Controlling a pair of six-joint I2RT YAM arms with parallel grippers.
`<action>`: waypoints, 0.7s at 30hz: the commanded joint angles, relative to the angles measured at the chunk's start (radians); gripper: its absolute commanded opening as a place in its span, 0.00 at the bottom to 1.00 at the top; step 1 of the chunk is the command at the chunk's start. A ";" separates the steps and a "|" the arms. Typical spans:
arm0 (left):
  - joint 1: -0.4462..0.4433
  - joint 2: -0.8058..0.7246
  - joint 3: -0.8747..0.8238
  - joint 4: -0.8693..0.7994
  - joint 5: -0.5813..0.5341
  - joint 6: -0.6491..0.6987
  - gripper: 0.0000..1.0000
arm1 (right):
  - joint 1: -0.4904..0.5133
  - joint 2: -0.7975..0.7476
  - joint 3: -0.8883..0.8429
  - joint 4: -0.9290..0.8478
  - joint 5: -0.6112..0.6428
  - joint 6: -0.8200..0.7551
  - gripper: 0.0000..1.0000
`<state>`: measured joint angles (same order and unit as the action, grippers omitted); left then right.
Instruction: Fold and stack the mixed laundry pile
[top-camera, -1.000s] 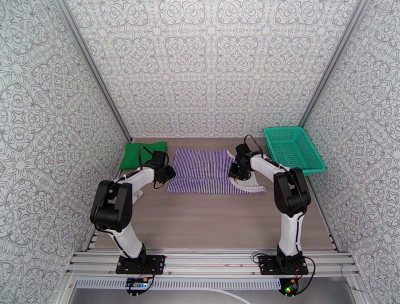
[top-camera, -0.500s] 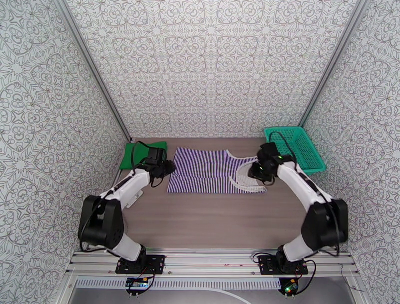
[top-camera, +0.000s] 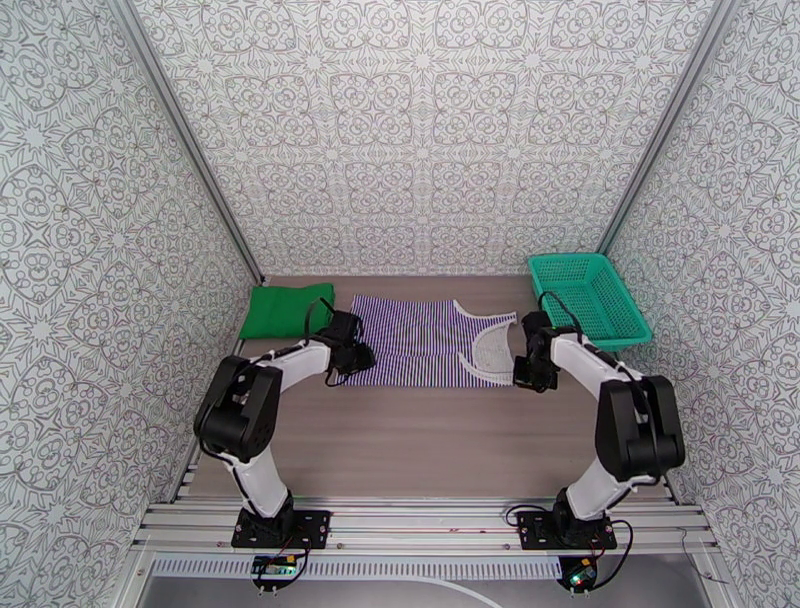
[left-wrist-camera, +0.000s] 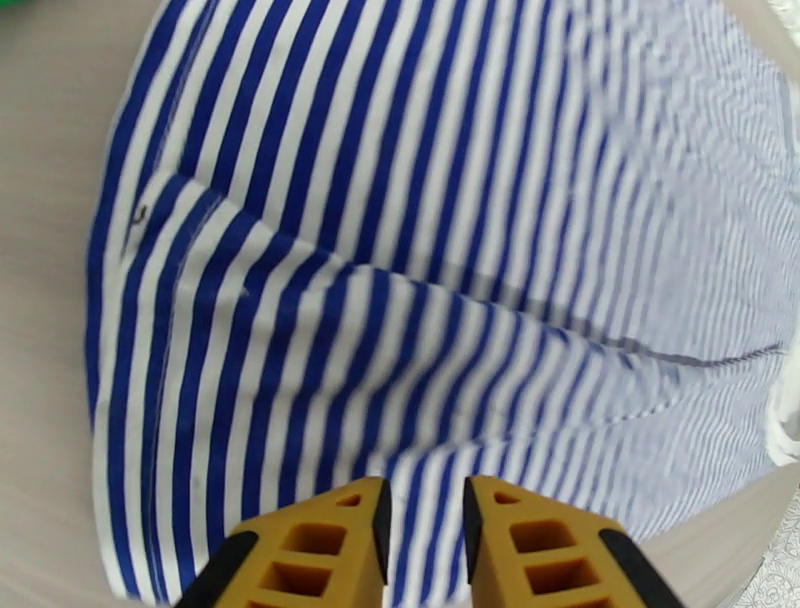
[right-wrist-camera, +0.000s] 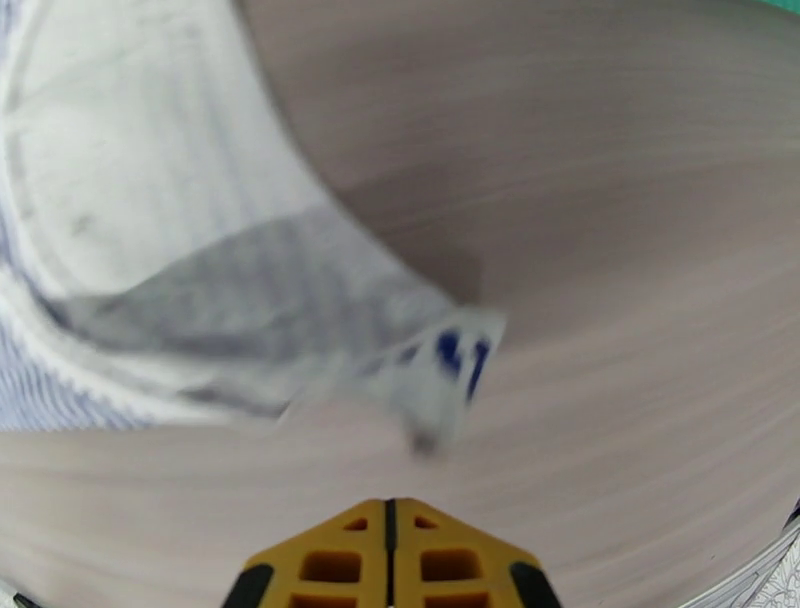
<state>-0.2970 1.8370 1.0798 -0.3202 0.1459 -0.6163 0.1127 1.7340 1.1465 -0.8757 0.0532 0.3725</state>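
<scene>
— Purple-and-white striped shirt (top-camera: 415, 340) lies spread flat at the back middle of the table (top-camera: 430, 440), with the white collar trim (top-camera: 490, 378) at its right end.
— Left gripper (top-camera: 357, 357) relative to it?
— On the shirt's near-left corner. In the left wrist view the shirt (left-wrist-camera: 400, 250) runs out ahead of the gripper (left-wrist-camera: 422, 495), and stripes show right up to the fingers (left-wrist-camera: 330, 540) and in the slot between them. A low ridge (left-wrist-camera: 520, 300) in the cloth crosses just ahead of the tips.
— Jaws?
— Narrow gap, not meeting. Can't tell if any cloth is caught in it.
— Right gripper (top-camera: 524, 375)?
— Just beside the shirt's right end, by the trim, over bare table. In the right wrist view the gripper (right-wrist-camera: 390, 510) has its fingers (right-wrist-camera: 330, 565) pressed together with nothing between them. A blurred cloth tip (right-wrist-camera: 455, 360) with blue marks lies just ahead, with a strip of table (right-wrist-camera: 600, 200) between it and the fingertips. The rest of the shirt (right-wrist-camera: 130, 180) goes off up-left.
— Green cloth (top-camera: 285, 310)?
— Back-left corner, just left of the shirt and apart from it. Both grippers are apart from it.
— Basket?
— Teal mesh basket (top-camera: 585, 295) is at the back right, apart from the shirt, beyond the right gripper.
</scene>
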 joint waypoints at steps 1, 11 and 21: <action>0.019 0.022 0.003 0.033 0.014 0.021 0.27 | -0.010 0.070 0.079 0.038 0.059 -0.020 0.04; 0.041 0.038 -0.004 0.003 0.007 0.049 0.29 | -0.016 0.193 0.178 0.021 0.126 -0.052 0.24; 0.082 -0.038 -0.018 -0.052 -0.038 0.073 0.34 | -0.019 0.096 0.211 -0.037 0.120 -0.038 0.29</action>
<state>-0.2348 1.8477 1.0775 -0.3134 0.1436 -0.5797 0.1024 1.9152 1.3174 -0.8707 0.1688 0.3279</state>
